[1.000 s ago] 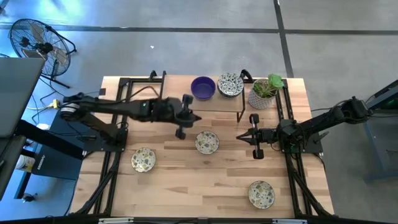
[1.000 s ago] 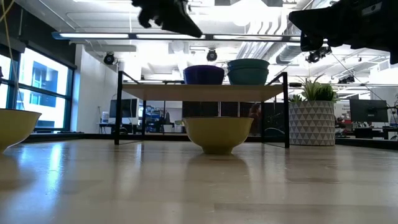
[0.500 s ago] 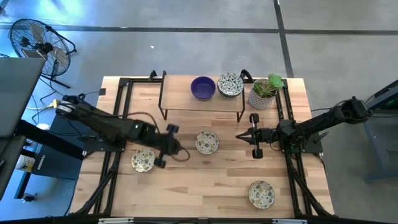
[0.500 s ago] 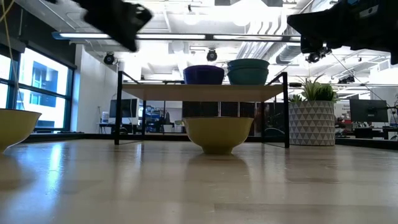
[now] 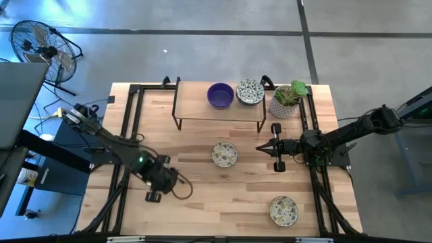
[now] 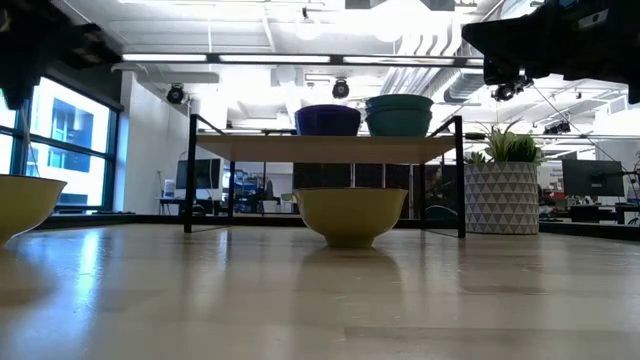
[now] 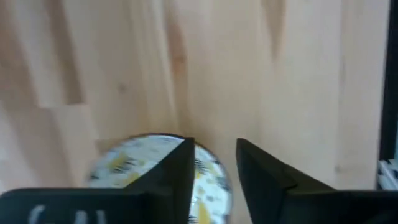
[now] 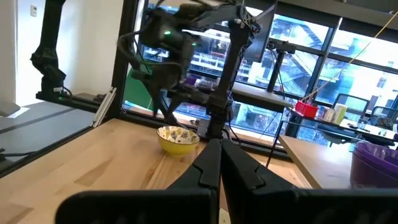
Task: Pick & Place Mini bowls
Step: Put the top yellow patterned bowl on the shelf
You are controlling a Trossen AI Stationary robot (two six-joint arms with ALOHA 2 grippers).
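Several mini bowls show. A purple bowl (image 5: 220, 95) and a speckled cream bowl (image 5: 250, 92) sit on the low shelf (image 5: 196, 111). Two more speckled bowls rest on the table, one at the middle (image 5: 225, 154) and one near the front right (image 5: 283, 210). A further speckled bowl (image 7: 146, 171) with a yellow outside (image 6: 20, 205) stands at the left. My left gripper (image 5: 156, 181) hangs above it, open and pointing down, with one finger (image 7: 180, 171) over the bowl and the gap (image 7: 214, 171) over its rim. My right gripper (image 5: 260, 148) waits shut at the right.
A patterned pot with a green plant (image 5: 288, 101) stands at the back right beside the shelf. Dark rail frames (image 5: 125, 135) run along both sides of the table. Bare wood (image 5: 216, 196) lies between the left bowl and the front right bowl.
My left gripper has swung from beside the shelf toward the table's near left, sinking and tipping until it points down. It now stands over the left speckled bowl. The bowls have not moved.
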